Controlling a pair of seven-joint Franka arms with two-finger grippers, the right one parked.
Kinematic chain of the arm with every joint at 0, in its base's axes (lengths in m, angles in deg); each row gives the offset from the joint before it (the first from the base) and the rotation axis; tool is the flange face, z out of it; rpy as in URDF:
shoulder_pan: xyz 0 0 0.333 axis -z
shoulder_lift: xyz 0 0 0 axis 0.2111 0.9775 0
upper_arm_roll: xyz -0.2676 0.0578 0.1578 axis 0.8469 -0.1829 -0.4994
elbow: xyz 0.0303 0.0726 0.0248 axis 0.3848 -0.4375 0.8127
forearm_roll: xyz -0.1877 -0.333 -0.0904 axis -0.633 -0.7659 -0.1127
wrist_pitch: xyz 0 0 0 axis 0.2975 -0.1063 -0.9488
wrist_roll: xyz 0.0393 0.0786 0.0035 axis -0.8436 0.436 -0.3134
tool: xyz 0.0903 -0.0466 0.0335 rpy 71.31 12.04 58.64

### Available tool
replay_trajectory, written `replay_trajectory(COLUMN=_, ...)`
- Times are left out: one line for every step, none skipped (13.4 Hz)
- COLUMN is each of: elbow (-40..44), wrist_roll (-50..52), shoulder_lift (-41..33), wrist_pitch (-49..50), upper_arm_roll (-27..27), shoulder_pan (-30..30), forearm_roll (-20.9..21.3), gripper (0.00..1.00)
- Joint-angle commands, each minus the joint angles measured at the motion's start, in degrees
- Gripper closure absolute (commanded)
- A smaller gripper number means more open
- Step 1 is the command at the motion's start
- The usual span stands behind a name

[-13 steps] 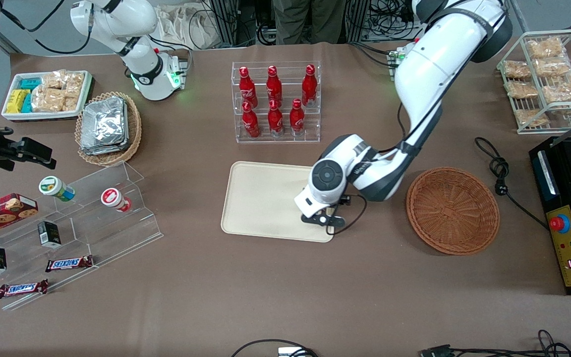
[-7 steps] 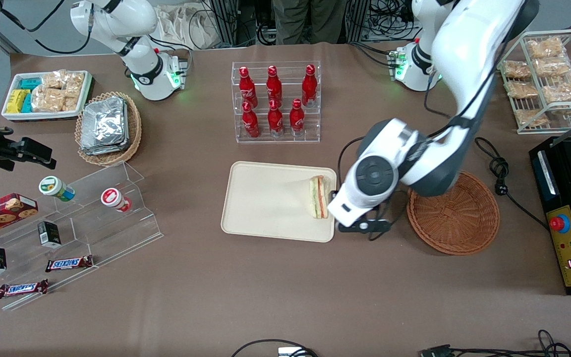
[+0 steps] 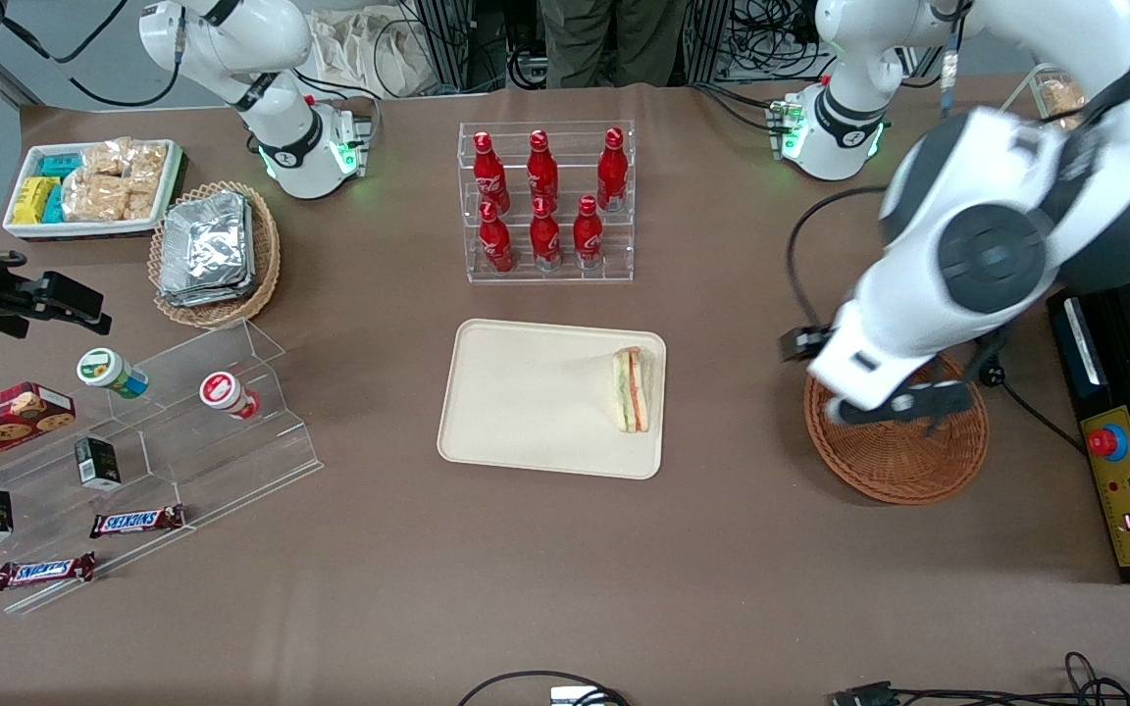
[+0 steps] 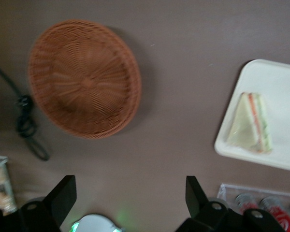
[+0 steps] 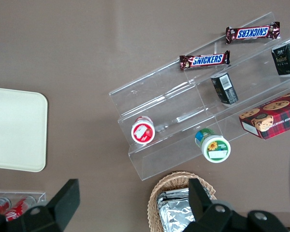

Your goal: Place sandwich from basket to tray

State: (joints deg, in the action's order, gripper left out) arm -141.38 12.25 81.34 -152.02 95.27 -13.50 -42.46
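The fingers (image 4: 63,198) stand wide apart with nothing between them; the gripper (image 3: 903,402) hangs high above the empty basket (image 3: 897,461), well apart from the tray (image 3: 526,412); the sandwich (image 3: 632,389) lies on it by the edge nearest the basket — placed, by my reading; best to retreat upward, clear of the counter (image 3: 565,569).

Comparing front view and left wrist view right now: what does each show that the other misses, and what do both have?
Front only: the acrylic stand with Snickers bars, the foil-packet basket, and the arm carrying the gripper above the basket. Left wrist only: the open gripper fingers from close up, holding nothing. Both: the empty basket, the sandwich lying on the tray, and the cola bottles.
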Motion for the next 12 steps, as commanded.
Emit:
replay_trajectory(elbow=2.0, wrist_roll=-7.2, shoulder_lift=-2.3, wrist_pitch=6.3, upper_arm_roll=0.2, shoulder_pan=-5.4, forearm_roll=-0.1, gripper=0.00)
replay_trajectory(elbow=1.7, wrist_roll=-9.7, shoulder_lift=-3.6, wrist_pitch=6.9, upper_arm_roll=0.3, shoulder_pan=-7.7, forearm_roll=0.0, gripper=0.00)
replay_trajectory(elbow=0.9, wrist_roll=-12.7, shoulder_lift=-4.8, wrist_pitch=7.6, upper_arm_roll=0.3, shoulder_pan=-9.9, forearm_roll=-0.3, gripper=0.00)
replay_trajectory(elbow=-0.6, wrist_roll=-14.8, shoulder_lift=-5.2, wrist_pitch=8.5, upper_arm_roll=0.4, shoulder_pan=-11.6, forearm_roll=-0.8, gripper=0.00)
replay_trajectory(elbow=-2.0, wrist_roll=-15.5, shoulder_lift=-6.0, wrist_pitch=8.5, upper_arm_roll=0.4, shoulder_pan=-12.9, forearm_roll=-1.0, gripper=0.00)
replay_trajectory(elbow=-2.7, wrist_roll=-15.3, shoulder_lift=-6.2, wrist_pitch=8.5, upper_arm_roll=0.4, shoulder_pan=-13.1, forearm_roll=-1.0, gripper=0.00)
replay_trajectory(elbow=-3.6, wrist_roll=-15.2, shoulder_lift=-6.8, wrist_pitch=8.5, upper_arm_roll=0.4, shoulder_pan=-13.1, forearm_roll=-1.0, gripper=0.00)
replay_trajectory(elbow=-4.9, wrist_roll=-15.2, shoulder_lift=-7.1, wrist_pitch=8.3, upper_arm_roll=0.4, shoulder_pan=-13.2, forearm_roll=-1.0, gripper=0.00)
replay_trajectory(elbow=-6.0, wrist_roll=-15.2, shoulder_lift=-7.8, wrist_pitch=8.0, upper_arm_roll=0.4, shoulder_pan=-13.1, forearm_roll=-1.0, gripper=0.00)
replay_trajectory(elbow=-6.6, wrist_roll=-15.3, shoulder_lift=-8.1, wrist_pitch=7.0, upper_arm_roll=0.5, shoulder_pan=-13.1, forearm_roll=-1.1, gripper=0.00)
replay_trajectory(elbow=-6.6, wrist_roll=-15.3, shoulder_lift=-8.4, wrist_pitch=6.9, upper_arm_roll=0.5, shoulder_pan=-13.2, forearm_roll=-1.1, gripper=0.00)
replay_trajectory(elbow=-7.2, wrist_roll=-15.4, shoulder_lift=-8.6, wrist_pitch=6.6, upper_arm_roll=0.5, shoulder_pan=-13.2, forearm_roll=-1.1, gripper=0.00)
